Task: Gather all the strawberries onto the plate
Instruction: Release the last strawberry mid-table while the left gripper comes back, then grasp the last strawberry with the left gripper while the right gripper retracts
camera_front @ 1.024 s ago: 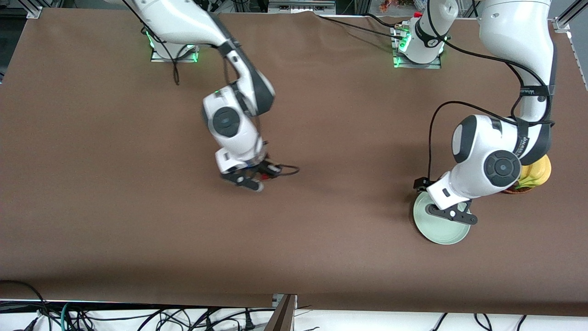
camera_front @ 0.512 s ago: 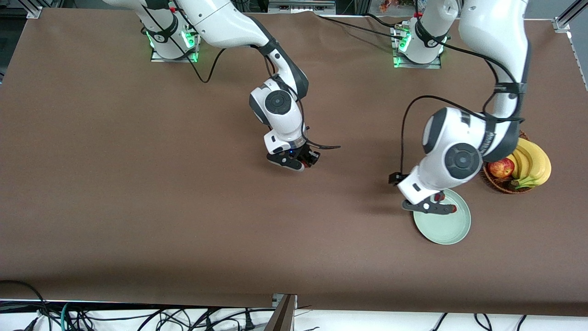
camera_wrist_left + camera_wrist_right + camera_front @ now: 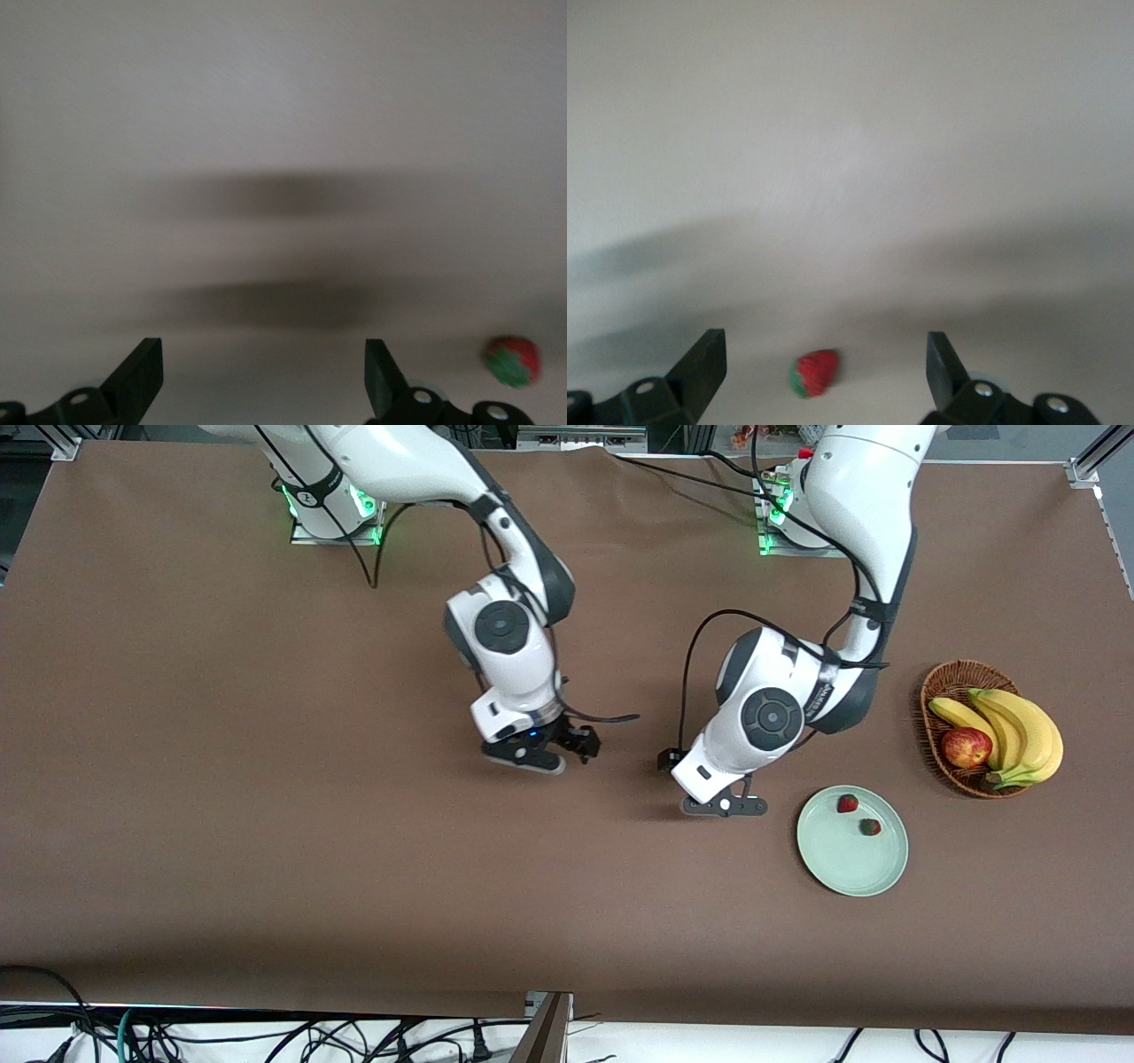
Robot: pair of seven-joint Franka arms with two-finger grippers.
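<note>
Two strawberries [image 3: 848, 803] [image 3: 871, 826] lie on the pale green plate [image 3: 842, 864], which sits toward the left arm's end of the table. My right gripper [image 3: 532, 760] [image 3: 824, 345] hangs open over the middle of the table. A third strawberry [image 3: 815, 372] shows under the gap between its fingers, touching neither; in the front view the gripper hides it. My left gripper [image 3: 724, 806] [image 3: 263, 347] is open and holds nothing, over bare table beside the plate. A strawberry [image 3: 512, 361] shows off to one side of its fingers.
A brown wicker basket [image 3: 939, 682] with bananas [image 3: 1019, 731] and a red apple [image 3: 966, 747] stands beside the plate, farther from the front camera. A black cable [image 3: 611, 717] trails from the right wrist.
The right gripper carried a strawberry toward the table's middle and has opened, so the berry is free. The left arm swung off the plate toward the middle, uncovering two strawberries.
</note>
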